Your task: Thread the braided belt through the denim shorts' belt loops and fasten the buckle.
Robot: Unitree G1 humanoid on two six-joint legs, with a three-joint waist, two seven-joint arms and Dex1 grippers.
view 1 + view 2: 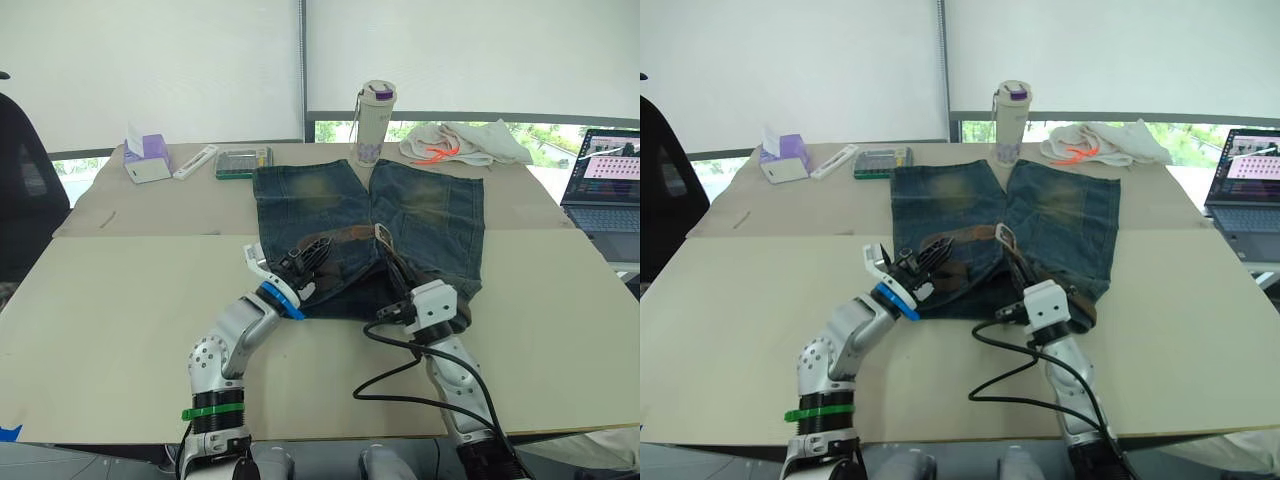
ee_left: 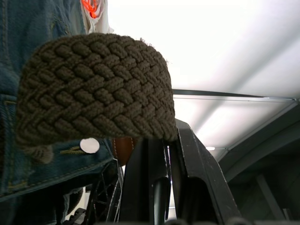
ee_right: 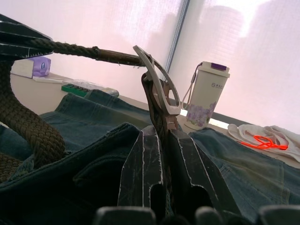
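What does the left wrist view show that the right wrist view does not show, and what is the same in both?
Left wrist view alone: the woven surface of the braided belt very near, and a small round silver rivet on the denim.

Right wrist view alone: the buckle standing above the right hand, the white tumbler, the tissue box, and the green box.

Both: the belt, the denim shorts, and the white cloth with orange cord.
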